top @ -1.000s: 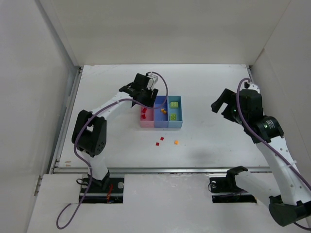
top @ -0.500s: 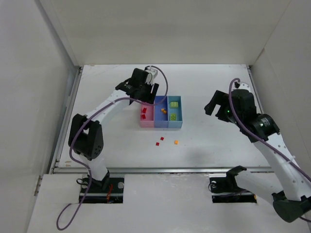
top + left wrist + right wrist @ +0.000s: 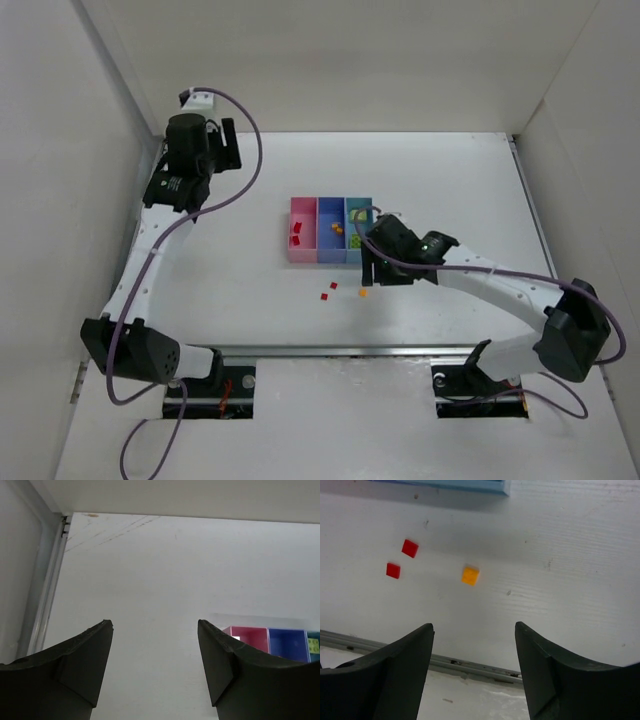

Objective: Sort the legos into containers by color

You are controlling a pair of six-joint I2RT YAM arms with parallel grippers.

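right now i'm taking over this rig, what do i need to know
Left gripper: open, empty, near the far left corner of the table, away from the bricks.
Right gripper: open, empty, just above the loose orange brick.
Done: sorted red bricks in the pink bin, small orange bricks in the blue-violet bin, yellow-green bricks in the light blue bin.
Left: two loose red bricks and the loose orange one, on the table before the bins.
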